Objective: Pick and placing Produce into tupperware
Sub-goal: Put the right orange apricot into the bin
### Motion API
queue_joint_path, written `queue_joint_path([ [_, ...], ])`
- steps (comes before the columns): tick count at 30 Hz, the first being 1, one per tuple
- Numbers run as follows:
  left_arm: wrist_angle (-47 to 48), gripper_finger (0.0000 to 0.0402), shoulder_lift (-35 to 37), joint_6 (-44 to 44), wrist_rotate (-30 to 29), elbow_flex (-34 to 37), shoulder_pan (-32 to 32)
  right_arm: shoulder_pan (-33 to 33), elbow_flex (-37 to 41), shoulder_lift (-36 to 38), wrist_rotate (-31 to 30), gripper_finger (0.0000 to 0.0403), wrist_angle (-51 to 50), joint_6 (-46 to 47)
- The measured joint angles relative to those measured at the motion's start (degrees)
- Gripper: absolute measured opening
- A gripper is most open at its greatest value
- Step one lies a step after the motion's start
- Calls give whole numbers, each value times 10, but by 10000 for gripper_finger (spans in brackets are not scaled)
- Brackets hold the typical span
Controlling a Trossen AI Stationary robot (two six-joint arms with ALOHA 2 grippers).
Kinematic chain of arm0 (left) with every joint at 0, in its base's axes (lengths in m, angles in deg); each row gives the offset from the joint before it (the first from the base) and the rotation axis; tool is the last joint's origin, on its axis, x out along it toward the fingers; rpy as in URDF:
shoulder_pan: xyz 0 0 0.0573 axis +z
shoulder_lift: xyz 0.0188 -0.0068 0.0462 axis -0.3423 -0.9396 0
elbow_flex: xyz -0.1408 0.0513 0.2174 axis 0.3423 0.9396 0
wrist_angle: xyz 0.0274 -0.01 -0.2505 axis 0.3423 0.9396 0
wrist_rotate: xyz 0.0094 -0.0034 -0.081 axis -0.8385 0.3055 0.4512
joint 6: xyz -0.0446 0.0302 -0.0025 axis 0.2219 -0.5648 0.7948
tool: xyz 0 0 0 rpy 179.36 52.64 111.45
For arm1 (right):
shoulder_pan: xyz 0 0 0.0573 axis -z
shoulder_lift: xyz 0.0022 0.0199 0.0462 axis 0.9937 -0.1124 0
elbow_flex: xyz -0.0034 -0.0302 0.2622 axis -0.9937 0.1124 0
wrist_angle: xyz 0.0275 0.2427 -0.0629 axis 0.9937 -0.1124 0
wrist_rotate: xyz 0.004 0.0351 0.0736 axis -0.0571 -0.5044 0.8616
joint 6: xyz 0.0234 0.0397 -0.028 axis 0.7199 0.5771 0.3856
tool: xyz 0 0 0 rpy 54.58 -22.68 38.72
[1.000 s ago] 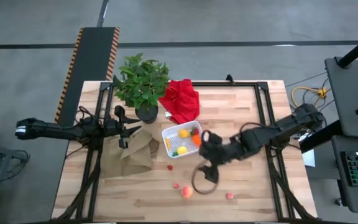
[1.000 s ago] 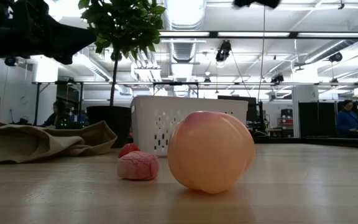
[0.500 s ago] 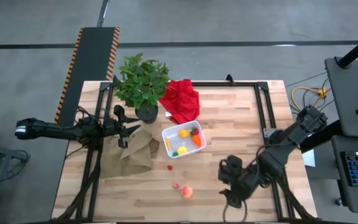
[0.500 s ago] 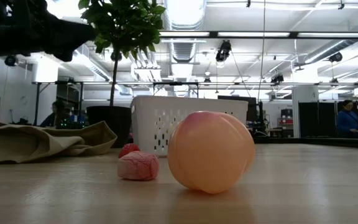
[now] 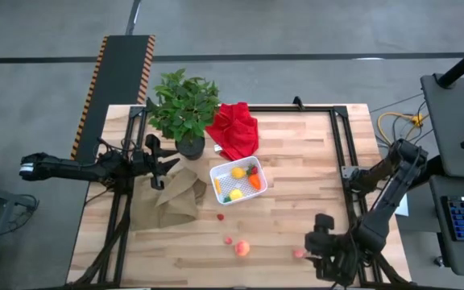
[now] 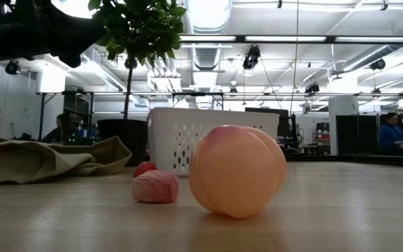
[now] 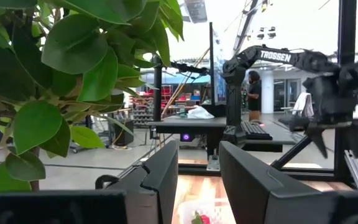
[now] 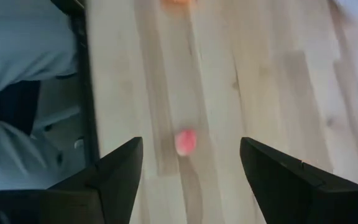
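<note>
I hold the right tool [image 5: 322, 256] open, empty, at the surface's [image 5: 312, 169] five o'clock. Red berry [image 5: 298, 253] lies just beside, nine o'clock of it; round, no axis. Left tool [image 5: 158, 161] farther, parted.

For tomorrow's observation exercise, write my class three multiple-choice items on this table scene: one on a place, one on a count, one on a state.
1. Where does the tupperware sit?
A. Near the table's middle, beside the brown paper bag
B. On the red cloth
C. At the table's front right corner

2. How many pieces of produce lie loose on the table, outside the tupperware?
A. One
B. Four
C. Seven

3. What is the state of the right gripper?
A. Shut on a lemon
B. Open, holding nothing, with a small red berry ahead of its fingers
C. Shut on the cloth

Answers: 1 A, the high view shows it just right of the bag. 2 B, three small red pieces and the peach lie on bare wood. 3 B, the right wrist view shows both fingers apart and empty.
</note>
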Motion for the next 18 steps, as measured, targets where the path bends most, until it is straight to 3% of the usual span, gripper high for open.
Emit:
queue_joint_path([
  [4,1,105,0,1,0,0,0,-7,59,0,7,264,58,54],
  [9,3,105,0,0,0,0,0,-7,116,0,10,266,161,54],
  [18,3,105,-6,-1,-2,0,0,-7,176,0,11,251,259,56],
])
